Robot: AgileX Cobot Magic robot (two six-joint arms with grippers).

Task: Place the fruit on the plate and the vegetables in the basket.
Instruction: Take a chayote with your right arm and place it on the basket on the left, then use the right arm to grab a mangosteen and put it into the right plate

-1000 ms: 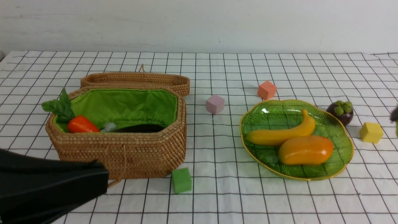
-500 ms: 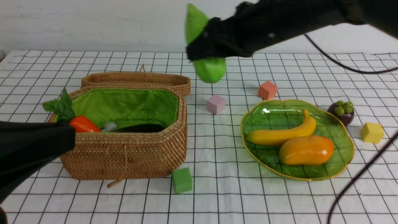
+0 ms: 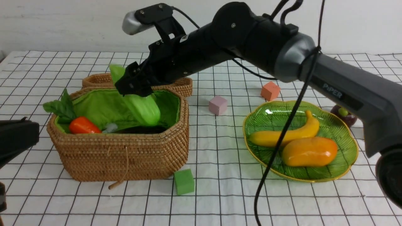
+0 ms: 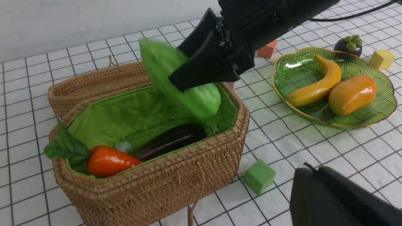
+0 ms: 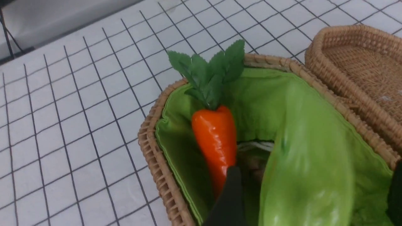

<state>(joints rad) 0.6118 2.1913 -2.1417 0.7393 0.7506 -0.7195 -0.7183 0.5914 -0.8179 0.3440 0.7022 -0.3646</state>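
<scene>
My right gripper (image 3: 135,86) hangs over the open basket (image 3: 125,157). Its jaws stand apart, clear of both sides of the light green gourd (image 3: 143,106) that slants between them, low end inside the basket; the gourd (image 5: 307,175) looks blurred. The carrot (image 3: 82,125) and eggplant (image 4: 169,141) lie in the basket. The banana (image 3: 301,130) and mango (image 3: 309,151) lie on the green plate (image 3: 270,119). The mangosteen (image 4: 350,45) stands on the cloth beyond the plate. My left gripper (image 4: 306,171) is shut and empty, in front of the basket.
The basket lid (image 3: 103,80) lies open behind the basket. A green cube (image 3: 183,181) sits at its front corner, with a pink cube (image 3: 217,105) and an orange cube (image 3: 269,91) farther back. A yellow cube (image 4: 382,59) is beside the mangosteen. A cable (image 3: 282,141) hangs before the plate.
My right arm swung in from the right, carrying the gourd leftward and down to the basket, and its jaws have come apart. My left arm drew back to the left.
</scene>
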